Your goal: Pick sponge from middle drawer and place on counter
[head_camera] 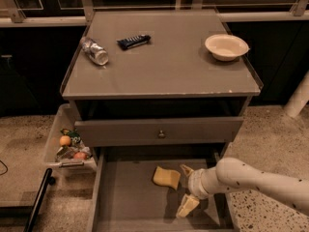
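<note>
The pale yellow sponge (166,177) lies on the floor of the open middle drawer (128,197), right of its centre. My gripper (185,189) reaches in from the right on a white arm. It is open, with one finger (186,169) just right of the sponge and the other finger (187,206) lower, toward the drawer's front. The gripper holds nothing and sits just right of the sponge. The grey counter (164,64) is the cabinet top above.
On the counter stand a cream bowl (226,46) at back right, a dark wrapped bar (133,41) and a lying plastic bottle (94,51). A closed drawer front with a knob (161,134) hangs above the open drawer. A white bin of fruit (67,146) sits left.
</note>
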Robot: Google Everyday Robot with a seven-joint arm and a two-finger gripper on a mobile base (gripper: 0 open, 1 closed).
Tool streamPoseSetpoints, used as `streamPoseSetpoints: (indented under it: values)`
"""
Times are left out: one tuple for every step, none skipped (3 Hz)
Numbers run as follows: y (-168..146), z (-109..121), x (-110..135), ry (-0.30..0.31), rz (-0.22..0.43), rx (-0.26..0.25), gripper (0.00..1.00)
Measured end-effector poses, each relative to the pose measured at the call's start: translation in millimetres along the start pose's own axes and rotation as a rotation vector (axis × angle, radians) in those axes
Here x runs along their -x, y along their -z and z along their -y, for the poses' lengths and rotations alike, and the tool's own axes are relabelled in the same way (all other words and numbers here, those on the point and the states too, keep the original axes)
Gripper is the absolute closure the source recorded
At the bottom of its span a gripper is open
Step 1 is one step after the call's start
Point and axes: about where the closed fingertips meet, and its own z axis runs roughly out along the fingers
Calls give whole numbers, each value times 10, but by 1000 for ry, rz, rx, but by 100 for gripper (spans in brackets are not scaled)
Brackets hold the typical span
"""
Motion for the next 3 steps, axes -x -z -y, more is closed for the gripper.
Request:
streamPoseSetpoints:
  values:
    - [-339, 105, -112, 4, 46, -10, 0]
    - [-553, 254, -118, 20, 91, -27, 0]
    - [-729, 367, -108, 15, 136, -34, 0]
